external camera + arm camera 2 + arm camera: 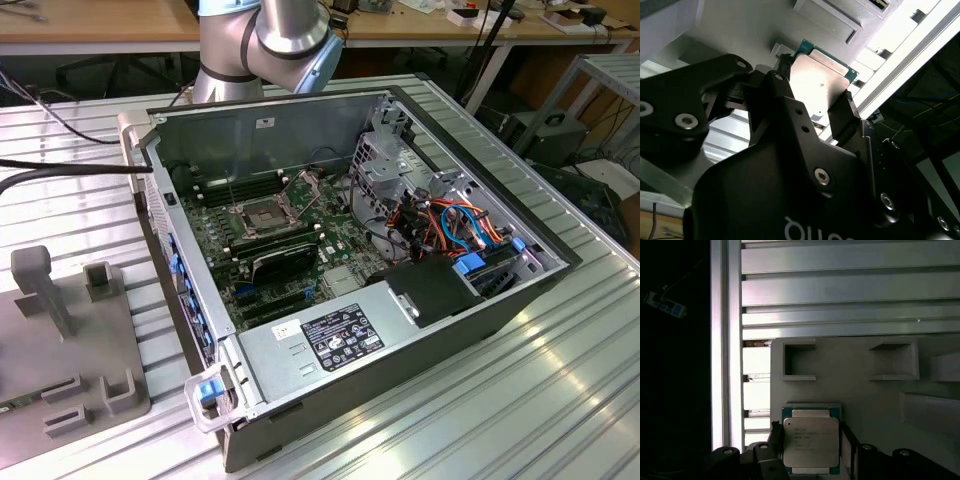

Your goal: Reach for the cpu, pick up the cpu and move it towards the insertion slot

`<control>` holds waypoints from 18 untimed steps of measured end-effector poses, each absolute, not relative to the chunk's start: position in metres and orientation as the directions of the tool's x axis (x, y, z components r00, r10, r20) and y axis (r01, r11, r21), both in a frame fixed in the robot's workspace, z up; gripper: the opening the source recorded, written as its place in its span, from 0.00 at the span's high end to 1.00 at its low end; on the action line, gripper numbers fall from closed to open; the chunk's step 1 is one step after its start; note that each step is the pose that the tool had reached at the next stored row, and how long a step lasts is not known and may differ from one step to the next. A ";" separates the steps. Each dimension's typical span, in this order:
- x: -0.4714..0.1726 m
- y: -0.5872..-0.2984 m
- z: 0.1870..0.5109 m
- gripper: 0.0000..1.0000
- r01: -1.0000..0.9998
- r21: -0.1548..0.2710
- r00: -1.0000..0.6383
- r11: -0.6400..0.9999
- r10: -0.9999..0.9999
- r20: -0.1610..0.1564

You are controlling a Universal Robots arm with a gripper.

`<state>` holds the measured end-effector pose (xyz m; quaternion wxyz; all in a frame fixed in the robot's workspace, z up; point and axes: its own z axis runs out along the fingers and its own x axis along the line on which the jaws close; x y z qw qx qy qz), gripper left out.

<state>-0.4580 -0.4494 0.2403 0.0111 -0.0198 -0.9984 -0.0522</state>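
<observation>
gripper [815, 82] | about half open, fingers [842, 112] pressed on two opposite edges of the cpu [811, 445] | cpu over grey fixture plate [865, 400] on ribbed metal table [840, 290]; lifted or resting, cannot tell | insertion slot [258, 213] centre-left of exterior view, inside computer case [400, 350]

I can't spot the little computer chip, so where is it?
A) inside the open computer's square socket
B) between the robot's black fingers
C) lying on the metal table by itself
B: in both wrist views the chip sits between the gripper's black fingers, which press its two sides, with a grey tray behind.
</observation>
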 end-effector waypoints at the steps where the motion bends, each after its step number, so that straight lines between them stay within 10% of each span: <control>1: -0.458 -0.449 0.242 0.45 0.041 0.107 -0.999 0.993 0.038 0.025; 18: -0.458 -0.449 0.263 0.45 0.042 0.147 -0.999 0.988 0.037 0.035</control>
